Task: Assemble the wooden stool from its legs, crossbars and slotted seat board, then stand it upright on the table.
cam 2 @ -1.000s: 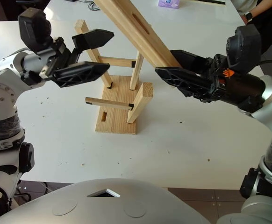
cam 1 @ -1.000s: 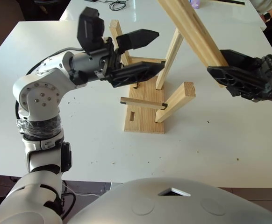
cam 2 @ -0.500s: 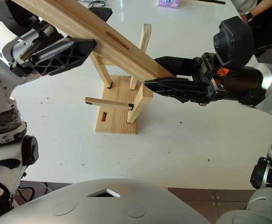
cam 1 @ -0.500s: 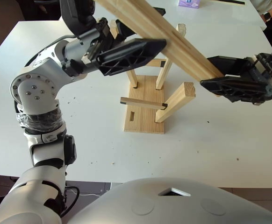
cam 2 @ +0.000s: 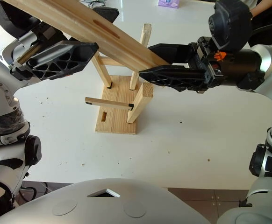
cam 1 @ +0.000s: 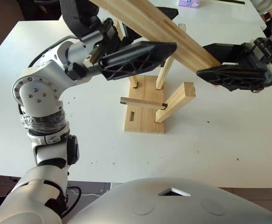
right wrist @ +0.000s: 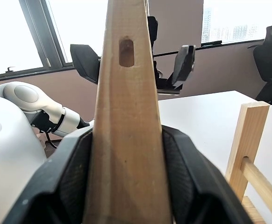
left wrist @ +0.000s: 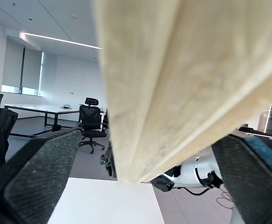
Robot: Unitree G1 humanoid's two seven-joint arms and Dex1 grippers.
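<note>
Above white table (cam 1: 220,140), mid-air: long pale wooden board with oval slots (cam 2: 94,27), raw light grain, square-cut edges. Slanted w/ high end toward robot's left, low end toward its right. Was clamped at low end by right gripper (cam 1: 201,59), black fingers (right wrist: 70,186) pressed tight to both long edges, slotted face turned to that wrist cam. Was straddled further up by left gripper (cam 1: 172,28), spread wide, one finger (cam 1: 136,51) under board, other beyond it; slim gap at one edge in left wrist view, so no pinch seen.

Below, on tabletop: flat pale wooden base board w/ small rectangular slot (cam 1: 145,119). Stood on it one slim upright leg (cam 1: 165,70) and second upright leg (cam 1: 132,80), joined by thin rear crossbar (cam 2: 119,61). At near side: short thick leg (cam 1: 177,100), tilted, tied to thin front crossbar (cam 1: 143,102) w/ dark ends. Held board well clear of base board, crossing in front of both uprights in head views.
</note>
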